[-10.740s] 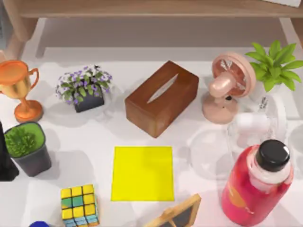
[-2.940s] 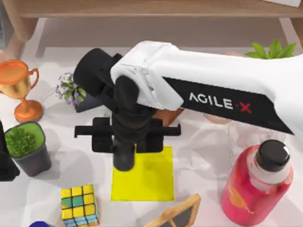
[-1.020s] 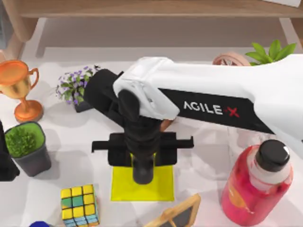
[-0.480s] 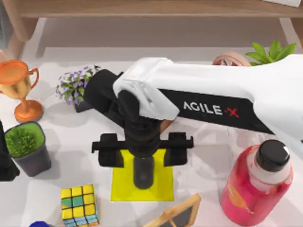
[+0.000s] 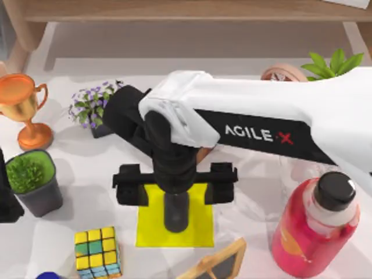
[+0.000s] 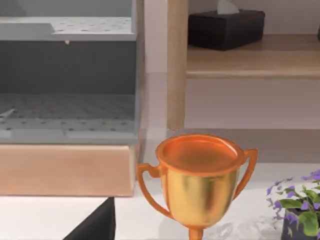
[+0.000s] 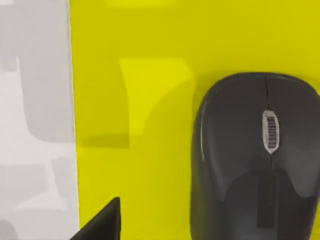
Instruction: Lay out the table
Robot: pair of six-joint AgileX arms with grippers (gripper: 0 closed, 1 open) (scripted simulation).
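Trophy (image 5: 20, 107) stands at nine o'clock on the white bench (image 5: 87, 174), with a grey potted plant (image 5: 32, 181) below it and a purple flower pot (image 5: 96, 107) just beside; these sit round the edge, seemingly to keep the middle free. Toward seven o'clock lies a Rubik's cube (image 5: 97, 251). At the centre, just below it toward six, the yellow mat (image 5: 200, 224) lies flat, serving as the pad for the black mouse (image 7: 255, 160), which rests on it with its scroll wheel up. Above the mat hangs the right claw (image 5: 175, 185), fingers spread wide and holding nothing, so the mouse looks already set down. A red bottle (image 5: 314, 229) stands at four o'clock. The left arm is parked off toward nine, its camera facing the trophy.
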